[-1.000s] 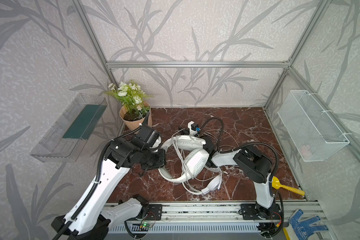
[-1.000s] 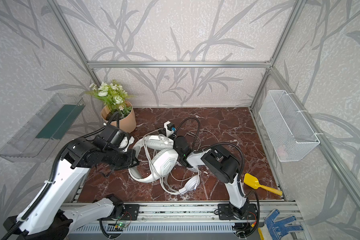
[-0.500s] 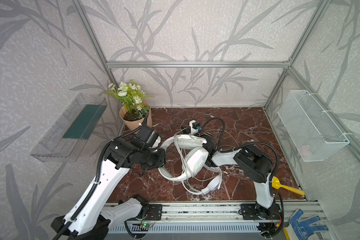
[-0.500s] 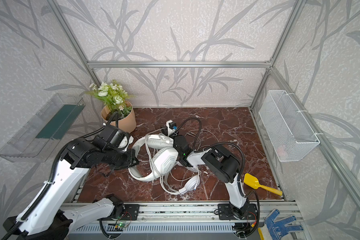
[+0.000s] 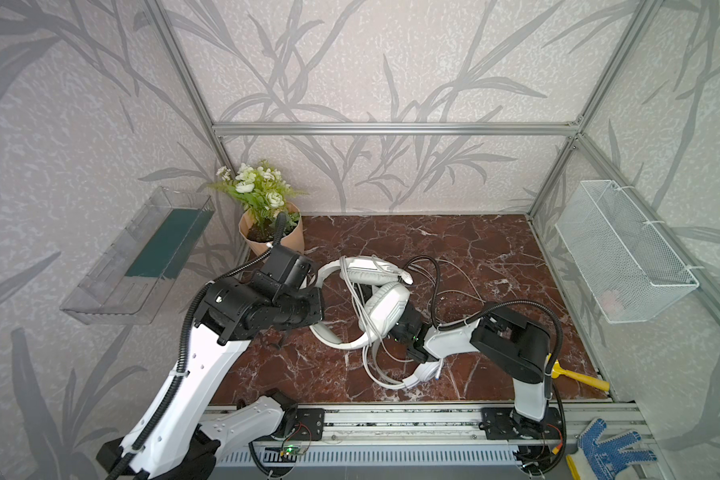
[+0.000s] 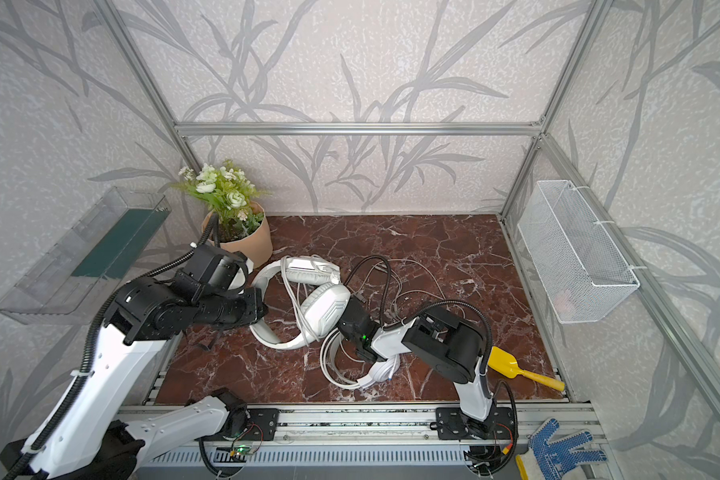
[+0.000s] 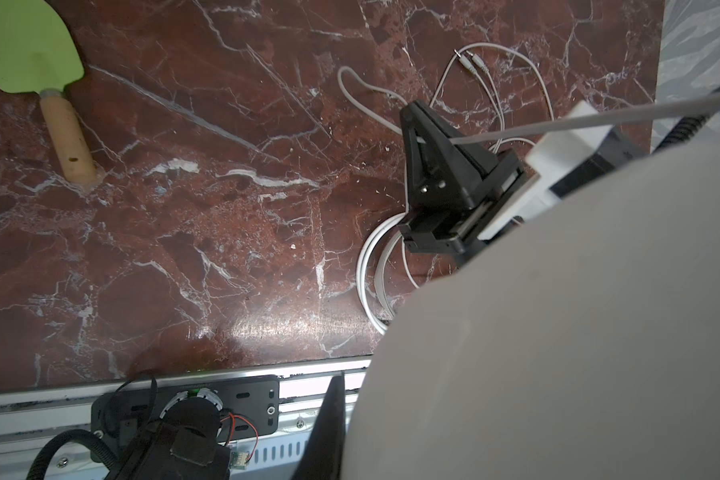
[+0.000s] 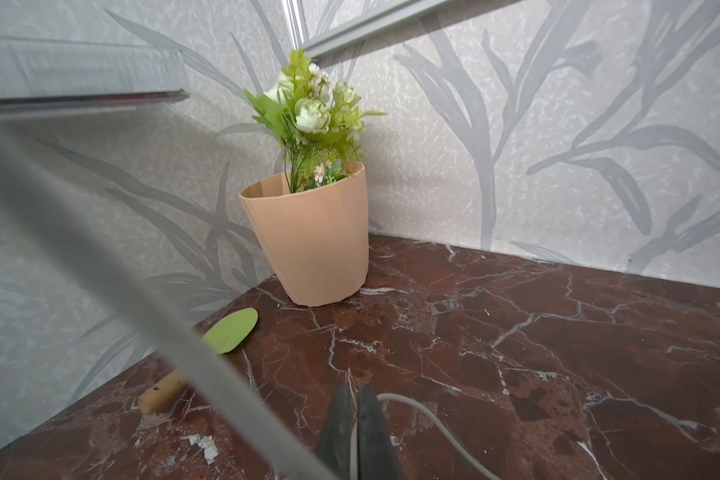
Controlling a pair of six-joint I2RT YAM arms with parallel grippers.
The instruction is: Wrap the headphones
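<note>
Near the middle of the worktop, the left pincer is clenched on the band of a white headset. The right pincer, just beside its cup, pinches a pale cable. The other white headset lies nearer the front.

A red marbled tabletop bears a tan pot of pale flowers in its far left corner. A green spatula with a wooden handle lies flat near the pot, and a yellow scoop lies at the near right edge. A clear tray hangs on the left wall and a white wire basket on the right wall. A blue dotted glove lies off the tabletop, at the near right
</note>
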